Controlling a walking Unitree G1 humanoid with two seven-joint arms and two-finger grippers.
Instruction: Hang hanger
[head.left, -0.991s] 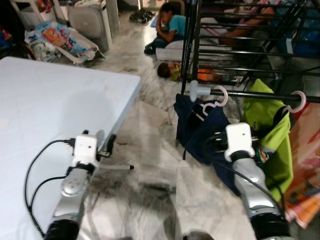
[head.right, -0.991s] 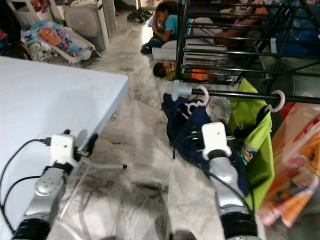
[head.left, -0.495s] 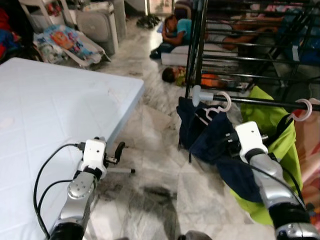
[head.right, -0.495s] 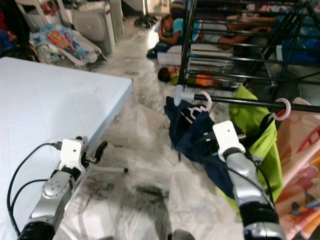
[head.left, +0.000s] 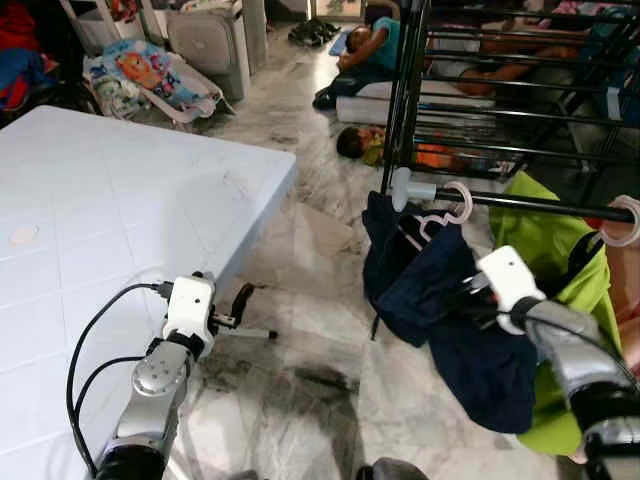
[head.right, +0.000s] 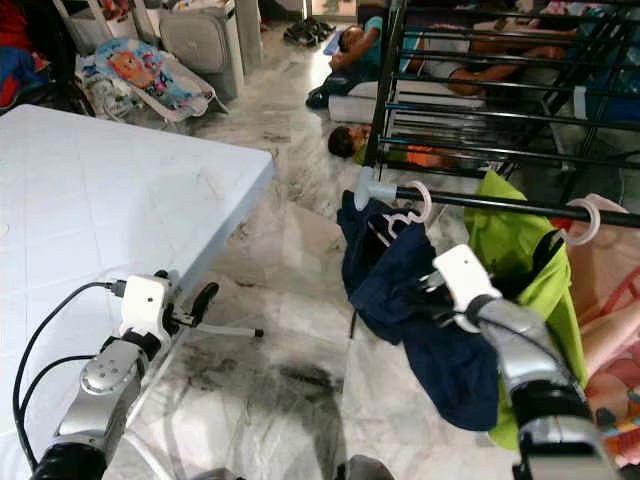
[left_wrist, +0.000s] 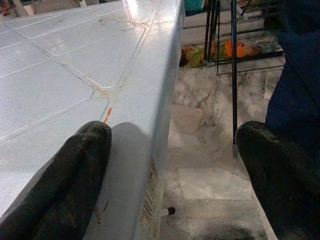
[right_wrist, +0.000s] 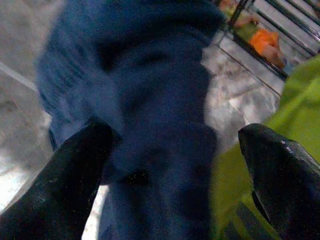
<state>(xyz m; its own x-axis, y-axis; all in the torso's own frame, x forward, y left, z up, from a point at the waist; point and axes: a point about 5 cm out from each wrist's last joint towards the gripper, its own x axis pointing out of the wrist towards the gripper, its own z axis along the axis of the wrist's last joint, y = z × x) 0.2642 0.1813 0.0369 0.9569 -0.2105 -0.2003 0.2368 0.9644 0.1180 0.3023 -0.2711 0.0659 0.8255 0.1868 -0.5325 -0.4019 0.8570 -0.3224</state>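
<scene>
Right wrist view first: the right gripper (right_wrist: 172, 165) has its two black fingers (right_wrist: 75, 175) spread wide, nothing clamped between them, and a navy blue garment (right_wrist: 150, 115) hangs blurred right in front, with a lime green garment (right_wrist: 245, 165) just beside it. From the head, that right gripper (head.right: 432, 290) sits up against the navy cloth, touching or almost touching; its fingers are hidden in the folds there.

Over on the left, the left gripper (left_wrist: 175, 175) is open wide as well, fingers (left_wrist: 65, 180) empty, hovering at the edge of the pale blue table (head.left: 90, 230), near its corner, marble floor (head.left: 300, 400) below.

A little farther out, the white hanger (head.left: 432, 222) carrying the navy garment is hooked on the black rail (head.left: 540, 205) of the drying rack (head.left: 410, 90), near the rail's white end cap (head.left: 402, 183). A second white hook (head.left: 622, 220) holds the lime green garment on the same rail.

Beyond the rack, a person (head.left: 375, 45) in a teal top lies on the floor, and a baby bouncer (head.left: 140, 75) sits at the far left.
</scene>
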